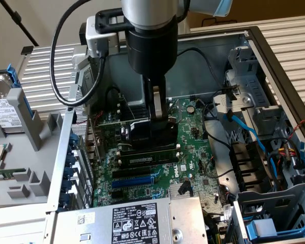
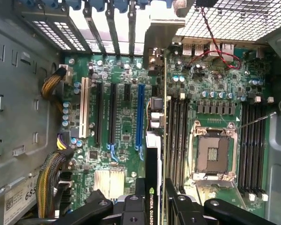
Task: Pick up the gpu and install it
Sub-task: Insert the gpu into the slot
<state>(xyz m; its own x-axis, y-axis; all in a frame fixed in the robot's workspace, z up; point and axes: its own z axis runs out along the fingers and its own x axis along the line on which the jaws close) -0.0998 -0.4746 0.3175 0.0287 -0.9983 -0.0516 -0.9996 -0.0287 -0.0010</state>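
Exterior view: gripper (image 1: 153,126) reaches down into the open case (image 1: 213,56), jaws drawn in narrow and clamped on the gpu (image 1: 134,133). Card stands on edge over the motherboard (image 1: 193,152). Wrist view: card seen edge-on, just beside the blue slot (image 2: 141,117), silver bracket (image 2: 160,40) at the case's slotted end. Seated or not: cannot tell.

Room above the motherboard (image 2: 126,136) is left open around the blue slot (image 2: 140,117) and the black slots (image 2: 99,112). Passage is narrowed by memory sticks (image 2: 178,140) just beside the gpu (image 2: 153,173), cable bundles (image 2: 49,176) near the case wall (image 2: 18,93), and the power supply (image 1: 137,221) at the board's edge.
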